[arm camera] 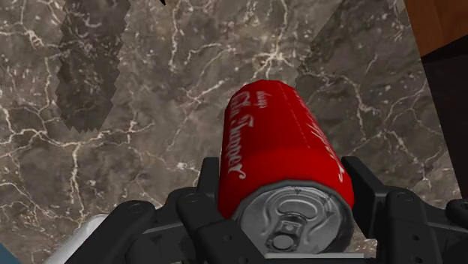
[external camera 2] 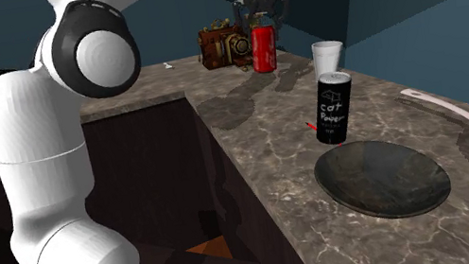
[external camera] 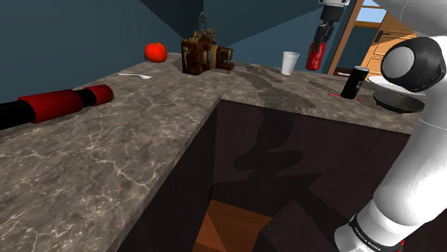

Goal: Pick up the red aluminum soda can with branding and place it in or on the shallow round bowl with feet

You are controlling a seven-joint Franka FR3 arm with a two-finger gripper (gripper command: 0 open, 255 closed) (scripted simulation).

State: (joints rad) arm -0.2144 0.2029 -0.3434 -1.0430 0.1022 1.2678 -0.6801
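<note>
arm: the white arm rises at the shoulder view's lower right, bends at a dark joint and reaches up and left, with the hand pointing straight down over the far part of the stone counter.
pincer: the gripper is clamped on the red can, one black finger pressed on each side just below the silver top.
red can: one, upright in the clamp with white lettering down its side. it hangs near the white cup. i cannot tell whether its base clears the stone.
bowl: one, dark, shallow and round, on the counter just beside the black can and well apart from the red can.
cans: two in all, one red and one black.
cups: one.
other things: one old brown camera, one tomato, one white spoon, one red and black roller.
</note>
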